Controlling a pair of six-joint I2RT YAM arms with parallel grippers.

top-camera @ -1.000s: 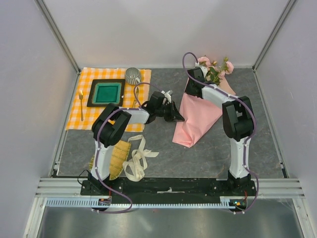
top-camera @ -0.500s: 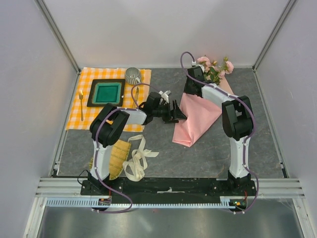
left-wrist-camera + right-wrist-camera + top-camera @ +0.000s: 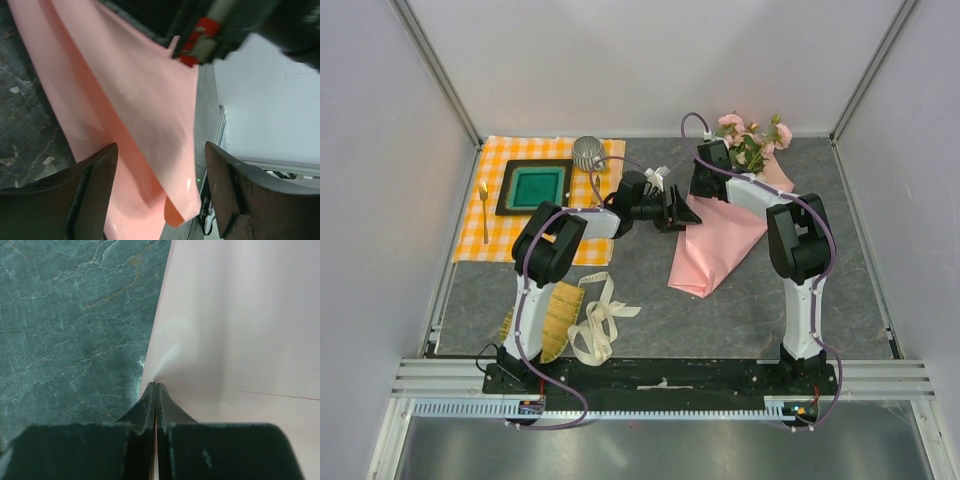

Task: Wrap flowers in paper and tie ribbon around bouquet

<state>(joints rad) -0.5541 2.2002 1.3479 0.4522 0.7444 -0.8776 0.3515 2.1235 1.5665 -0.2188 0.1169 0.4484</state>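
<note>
The pink paper (image 3: pixel 718 240) lies folded as a cone on the grey table, its narrow end toward the arms. The flowers (image 3: pixel 752 138) stick out of its far end, pale pink blooms on green stems. My right gripper (image 3: pixel 704 190) is shut on the paper's upper left edge; the right wrist view shows the fingertips (image 3: pixel 156 386) pinching the sheet (image 3: pixel 240 320). My left gripper (image 3: pixel 682 212) hovers open just left of the paper. In the left wrist view its fingers (image 3: pixel 95 172) stand wide apart with the paper (image 3: pixel 125 115) beyond them, untouched. The cream ribbon (image 3: pixel 599 320) lies looped near the left arm's base.
At the back left, an orange-checked cloth (image 3: pixel 495 228) carries a dark-rimmed green tray (image 3: pixel 535 165), a metal cup (image 3: pixel 588 153) and a gold spoon (image 3: pixel 484 210). A yellow-green woven mat (image 3: pixel 558 318) lies beside the ribbon. White walls enclose the table.
My left gripper has opened, let go of the paper's left edge and drifted a little farther back. The right gripper keeps its hold near the flowers.
</note>
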